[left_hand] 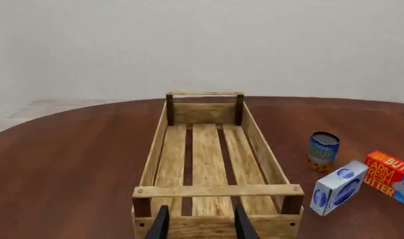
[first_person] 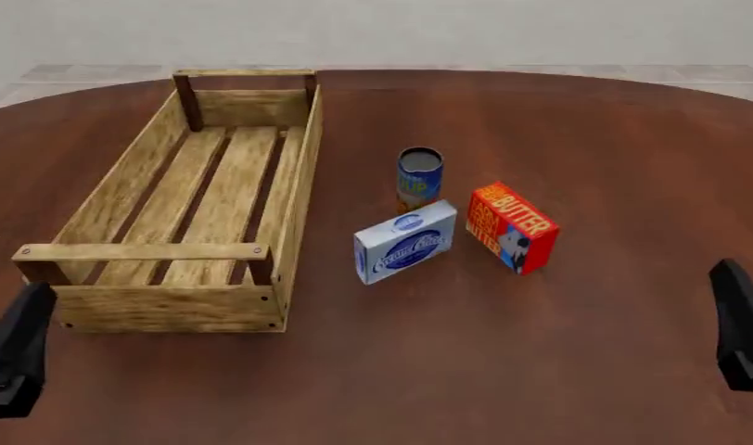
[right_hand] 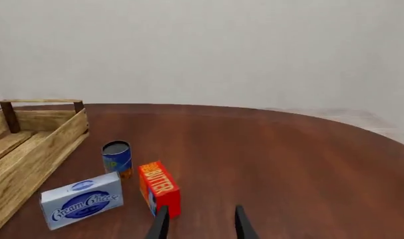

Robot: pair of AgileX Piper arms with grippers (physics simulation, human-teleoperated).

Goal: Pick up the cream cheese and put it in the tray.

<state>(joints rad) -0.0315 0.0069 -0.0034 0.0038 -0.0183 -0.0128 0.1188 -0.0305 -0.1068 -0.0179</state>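
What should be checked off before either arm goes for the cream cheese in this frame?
1. Cream cheese free of any grip: ok, standing on the table.
2. Space around it: not ok, can and butter box stand close.
3. Tray has room: ok, slats bare.
4. Left gripper open: ok, empty, at the tray's near end.
5. Right gripper open: ok, empty, near the butter box.
6. Which arm reaches better: cannot tell.

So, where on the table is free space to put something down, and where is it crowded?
Free: the slatted floor of the tray, which holds nothing, the table right of the BUTTER box, and the near strip between both grippers. Crowded: the cluster of cream cheese, can and BUTTER box, standing close together.
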